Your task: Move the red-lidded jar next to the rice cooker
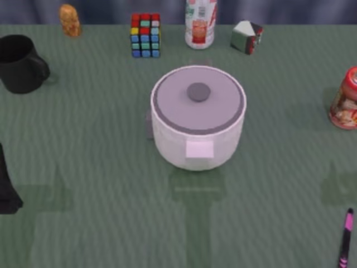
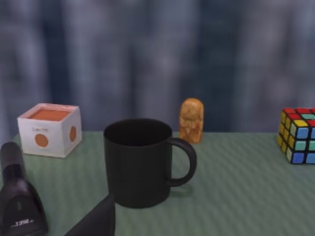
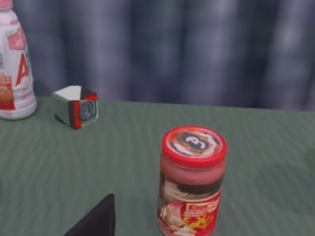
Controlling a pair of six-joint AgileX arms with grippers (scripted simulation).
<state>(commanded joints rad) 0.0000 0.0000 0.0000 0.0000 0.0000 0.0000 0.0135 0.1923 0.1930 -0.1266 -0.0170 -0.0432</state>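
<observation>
The rice cooker (image 1: 198,117), a large white pot with a grey lid and round knob, stands in the middle of the table. The red-lidded jar (image 1: 346,99) stands upright at the table's right edge, well apart from the cooker. In the right wrist view the jar (image 3: 192,182) is close ahead, and one dark fingertip (image 3: 98,219) of my right gripper shows beside it without touching it. My left gripper shows a single fingertip (image 2: 98,219) just short of the black mug (image 2: 138,162). Nothing sits in either gripper. Neither arm appears in the top view.
The black mug (image 1: 21,62) is at the back left and a black scanner (image 1: 6,187) at the left edge. A figurine (image 1: 70,20), puzzle cube (image 1: 145,35), white bottle (image 1: 199,22) and small block (image 1: 247,37) line the back. A pink pen (image 1: 346,237) lies front right, a white box (image 2: 49,129) far left.
</observation>
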